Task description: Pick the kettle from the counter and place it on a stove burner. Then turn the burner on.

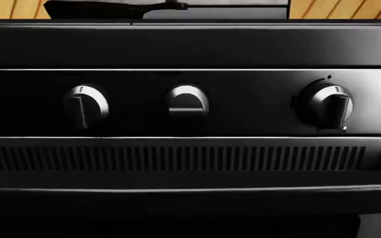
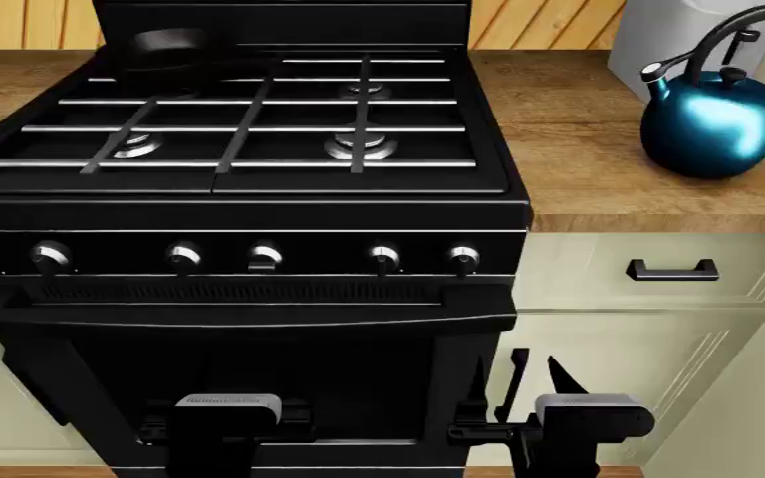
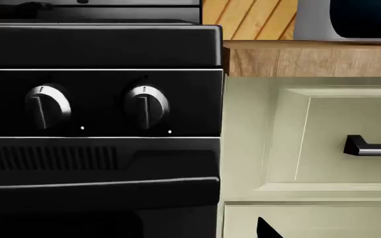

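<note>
The teal-blue kettle (image 2: pixel 712 115) stands upright on the wood counter (image 2: pixel 582 149) to the right of the black range, and a dark blue part of it shows in the right wrist view (image 3: pixel 366 17). The stove burners (image 2: pixel 359 147) lie under the black grate bars. My right gripper (image 2: pixel 540 376) hangs low in front of the oven door's right edge, far below the kettle, with its jaws apart and empty. One fingertip (image 3: pixel 267 230) shows in the right wrist view. My left gripper (image 2: pixel 227 403) is low in front of the oven door. Its fingers are lost against the black.
A black frying pan (image 2: pixel 170 50) sits on the back left burner. A pale grey appliance (image 2: pixel 661 40) stands behind the kettle. A row of burner knobs (image 2: pixel 263 257) runs along the range front, seen close in both wrist views (image 1: pixel 187 101) (image 3: pixel 147 106). Cream cabinet with a dark handle (image 2: pixel 672 269) is at right.
</note>
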Controlling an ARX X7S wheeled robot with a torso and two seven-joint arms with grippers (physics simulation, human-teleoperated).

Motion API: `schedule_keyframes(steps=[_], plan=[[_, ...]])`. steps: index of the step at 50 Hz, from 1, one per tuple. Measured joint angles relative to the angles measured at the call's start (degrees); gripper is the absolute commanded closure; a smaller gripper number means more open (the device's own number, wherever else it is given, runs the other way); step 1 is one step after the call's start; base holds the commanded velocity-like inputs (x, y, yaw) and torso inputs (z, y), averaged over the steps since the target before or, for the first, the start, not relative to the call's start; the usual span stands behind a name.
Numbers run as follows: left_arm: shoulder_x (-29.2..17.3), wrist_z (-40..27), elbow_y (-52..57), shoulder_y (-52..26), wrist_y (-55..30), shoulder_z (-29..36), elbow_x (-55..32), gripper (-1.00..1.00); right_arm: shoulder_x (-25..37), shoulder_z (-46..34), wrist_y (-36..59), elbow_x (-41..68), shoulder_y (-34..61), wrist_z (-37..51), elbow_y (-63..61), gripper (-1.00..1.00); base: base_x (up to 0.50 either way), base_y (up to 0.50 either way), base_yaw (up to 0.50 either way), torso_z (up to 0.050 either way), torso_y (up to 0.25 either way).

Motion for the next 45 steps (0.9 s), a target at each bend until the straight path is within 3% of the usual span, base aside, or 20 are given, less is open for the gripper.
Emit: schedule_keyframes(steps=[10,18,28,40,45], plan=[[-1.2,-0.4,4.6,2.1,-1.7,0.6,-3.9,-1.0,1.2,-1.3,0.6,1.3,-1.0,1.3,-2.5,-1.0,0.0,0.0,0.0,0.0,0.0],[-3.3,0.0,14.2,4.0,-3.2,1.5,-7.0,-1.0,2.5,-2.6,4.5,2.4,-2.2,2.5,-11.8,-1.0,0.0,0.0,0.0,0.05,0.0],[-6.0,-2.1,28.8,-4.9,-13.9,1.6,-10.0,-1.0,4.8,-2.4,21.3,4.7,5.5,4.3,-34.2,-1.0,0.0,0.0,0.0,0.05,0.0],[-8.3,-4.1,36.0,-11.4,-20.5,1.7,-10.8,-1.0,7.4,-3.4,32.9,5.4,11.0,5.8,-48.9,-1.0,0.22,-0.5,0.0,0.05,0.0],[-8.9,-4.6,38.0,-12.5,-22.2,2.0,-11.2,-1.0,8.2,-3.6,35.0,5.7,12.0,6.3,-51.5,-1.0,0.36,-0.47,0.0,0.003,0.0]])
